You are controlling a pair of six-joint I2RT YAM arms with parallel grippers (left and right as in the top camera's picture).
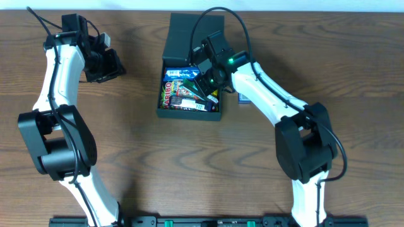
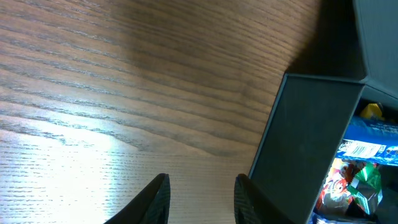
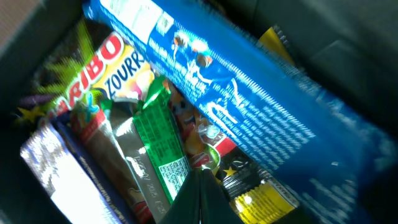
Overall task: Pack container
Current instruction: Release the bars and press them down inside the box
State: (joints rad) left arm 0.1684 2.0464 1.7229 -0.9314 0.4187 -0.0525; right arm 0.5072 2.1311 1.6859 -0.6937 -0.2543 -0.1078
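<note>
Overhead, the box (image 1: 189,115) sits on the bench (image 1: 139,157) at upper centre of the frame. Its lid (image 1: 186,38) is thrown open toward the top edge, and snack packets lie in the tray. The right gripper (image 1: 207,79) hangs over the tray's upper right part, its arm coming in from the lower right. In the right wrist view, the right gripper (image 3: 199,199) has its fingers pressed together, with nothing seen between them. They point down at the packets: a long blue packet (image 3: 249,118) lying diagonally on top, a green packet (image 3: 158,143) beside it, and a Haribo bag (image 3: 112,56) toward the upper left. The left gripper (image 1: 107,66) is at upper left, well apart from the box. In its own wrist view, the left gripper (image 2: 202,202) is partly spread over bare bench, holding nothing. The box wall (image 2: 305,149) is at the right of that frame.
</note>
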